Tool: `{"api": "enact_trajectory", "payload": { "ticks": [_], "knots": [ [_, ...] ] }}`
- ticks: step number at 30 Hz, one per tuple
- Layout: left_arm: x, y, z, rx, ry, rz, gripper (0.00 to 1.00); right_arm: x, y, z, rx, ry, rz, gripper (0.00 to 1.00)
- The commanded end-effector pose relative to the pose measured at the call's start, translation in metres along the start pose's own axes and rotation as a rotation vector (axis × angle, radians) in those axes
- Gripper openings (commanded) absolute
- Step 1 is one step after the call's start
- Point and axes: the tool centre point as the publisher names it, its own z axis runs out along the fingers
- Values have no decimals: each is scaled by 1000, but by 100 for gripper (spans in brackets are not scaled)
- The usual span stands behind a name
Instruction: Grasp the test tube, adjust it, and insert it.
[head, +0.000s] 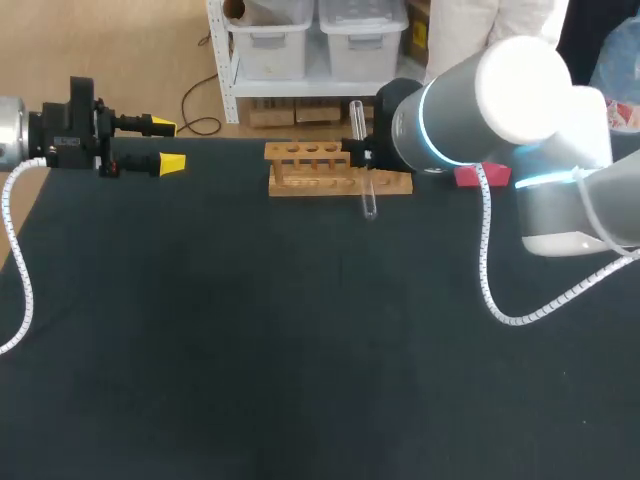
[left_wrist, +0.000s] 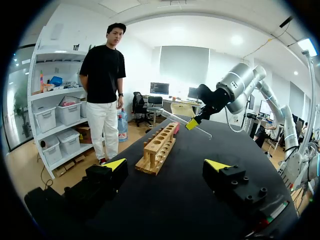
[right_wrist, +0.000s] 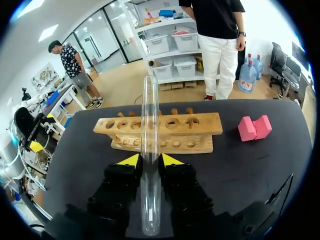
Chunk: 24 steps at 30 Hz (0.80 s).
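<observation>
Test tube (right_wrist: 150, 125): clear glass, empty, long and thin, one end rounded. It's clamped mid-length between the right gripper (right_wrist: 150, 160) jaws and held off the bench (head: 300, 350), not in any hole. In the head view it stands near upright with a slight tilt, at the rack's right end, its lower tip past the rack's front edge.

Rack (head: 318, 166): light wood, two tiers, single row of round holes on top, sitting flat on the bench.

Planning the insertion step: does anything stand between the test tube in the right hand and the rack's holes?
Nothing visible does. The right hand holds the test tube in front of the wooden rack, whose holes look open. The pink block lies beside the rack, the left hand far off.
</observation>
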Motion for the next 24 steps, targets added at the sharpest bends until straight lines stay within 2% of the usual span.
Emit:
{"api": "enact_trajectory", "payload": {
  "ticks": [1,24],
  "knots": [
    [1,-1,0,-3,-4,3,100,0,-3,-1,20,27,0,0],
    [1,-1,0,-3,-4,3,100,6,-18,17,70,96,-4,0]
  ]
}}
